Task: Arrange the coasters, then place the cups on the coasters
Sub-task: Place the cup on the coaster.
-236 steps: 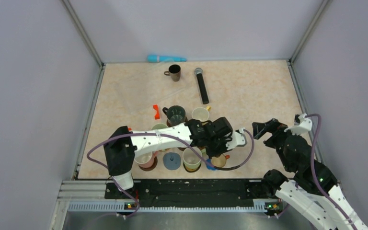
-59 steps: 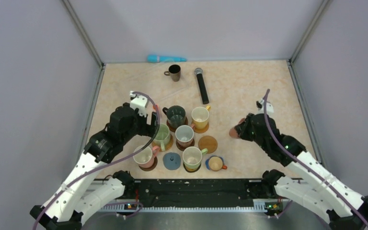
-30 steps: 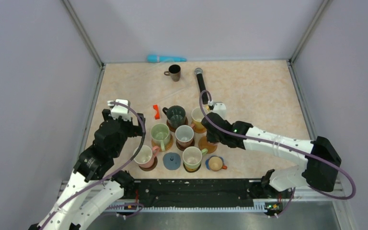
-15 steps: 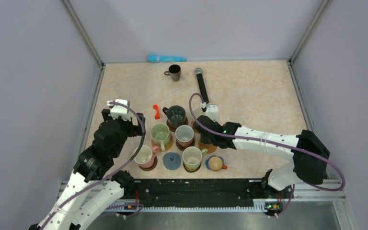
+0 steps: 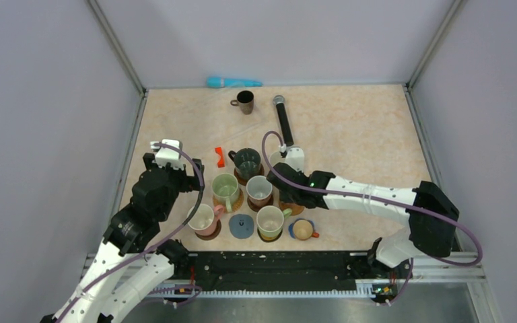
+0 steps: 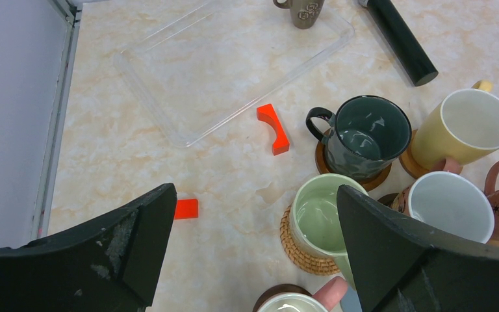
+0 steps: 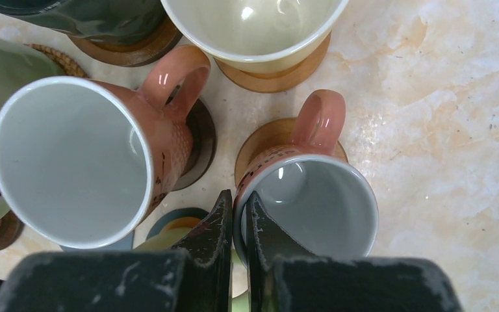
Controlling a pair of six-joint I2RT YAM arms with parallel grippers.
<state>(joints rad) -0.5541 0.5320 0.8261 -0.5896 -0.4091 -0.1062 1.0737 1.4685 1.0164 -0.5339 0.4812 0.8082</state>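
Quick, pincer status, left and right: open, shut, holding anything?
Left pincer: open, holding nothing.
Right pincer: closed, pinching the rim of the pink cup.

Tally on the tabletop (image 5: 350, 134).

Cups (image 5: 259, 189), nine: brown cup (image 5: 246, 101), dark green cup (image 5: 248, 162), yellow cup (image 6: 468, 130), pale green cup (image 5: 226, 188), pink cup (image 7: 162, 143), second pink cup (image 7: 308, 201), pink-handled cup (image 5: 204, 219), green-handled cup (image 5: 270, 219), small orange cup (image 5: 302, 229).

Coasters (image 6: 299, 250), nine made out: eight under cups, one grey-blue coaster (image 5: 242, 226) bare.

Red-orange pieces (image 5: 220, 156), two: arched piece (image 6: 273, 129), small block (image 6: 185, 208).

Black microphone (image 5: 283, 121), one.

Teal object (image 5: 232, 82) by far wall, one.

Clear tray (image 6: 234, 65), one.

Arms (image 5: 370, 198), two. Claws, two: left claw (image 6: 255, 192), right claw (image 7: 238, 198).
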